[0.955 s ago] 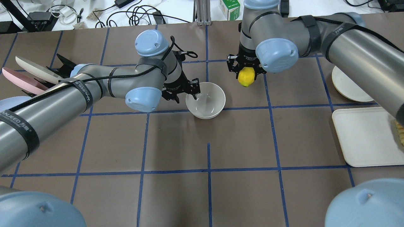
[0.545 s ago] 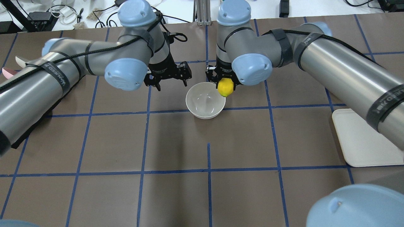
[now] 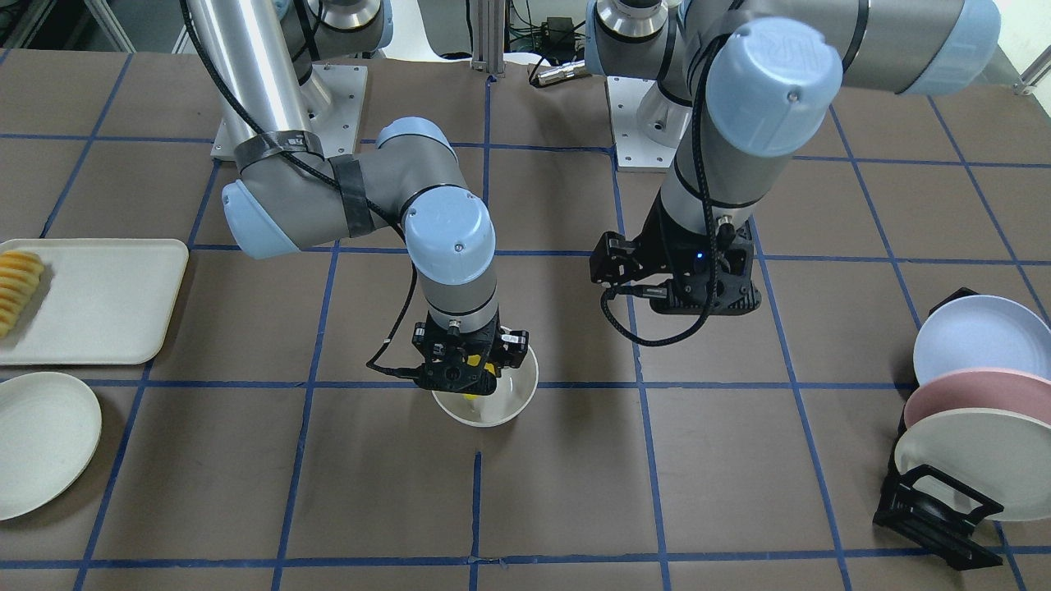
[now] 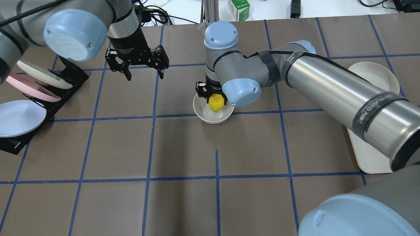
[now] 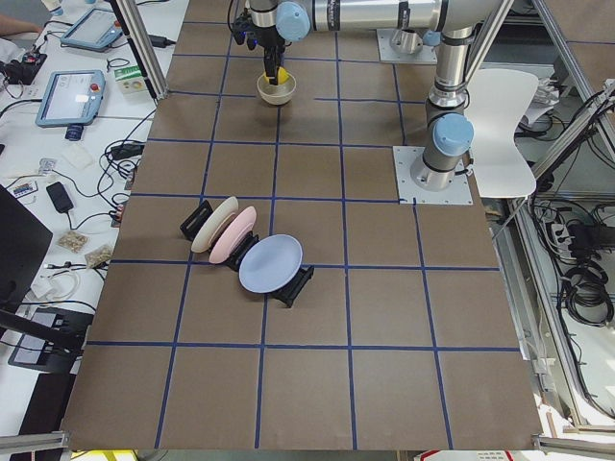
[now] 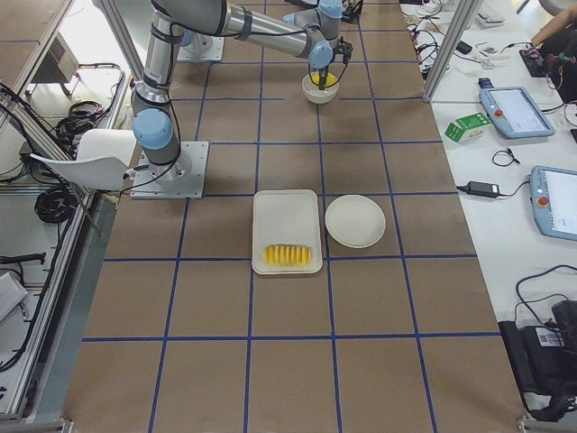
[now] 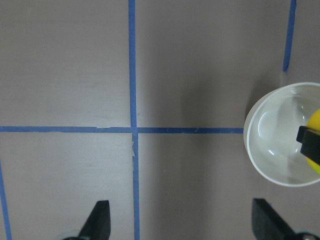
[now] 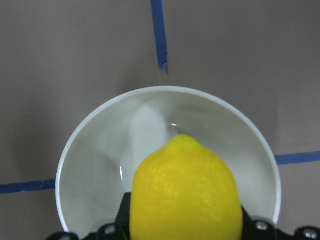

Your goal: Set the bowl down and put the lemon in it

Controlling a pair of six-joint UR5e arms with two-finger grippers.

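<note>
Overhead view of a brown table (image 4: 183,147) marked into squares w/ blue tape. Near ctr, a little toward 12 o'clock, the small off-white bowl (image 4: 213,118) sits upright across a tape line. The right gripper (image 3: 476,379) points straight down over it, fingers clamped on the yellow lemon (image 4: 216,102). The lemon hangs at the bowl's mouth; can't tell if it touches the inside. The left gripper (image 4: 144,76) is at approx. 10 o'clock from the bowl, well apart, over bare table, fingers spread wide w/ nothing between them.

At the 9 o'clock edge is a black rack (image 4: 72,73) w/ three tilted plates: cream plate (image 4: 42,73), pink plate (image 4: 29,87), pale-blue plate (image 4: 19,113). On the 3 o'clock side is a cream tray (image 3: 90,300) w/ a row of yellow-orange slices (image 3: 18,287) at one end, and a flat plate (image 3: 41,439) just beside it.

Room: past the 12 o'clock edge are white benches w/ cables, a green box (image 4: 239,9) and a tablet-like pendant (image 5: 69,96). A white chair (image 5: 500,125) stands by the arm bases on the 6 o'clock side. Aluminium frame posts stand around the table.
</note>
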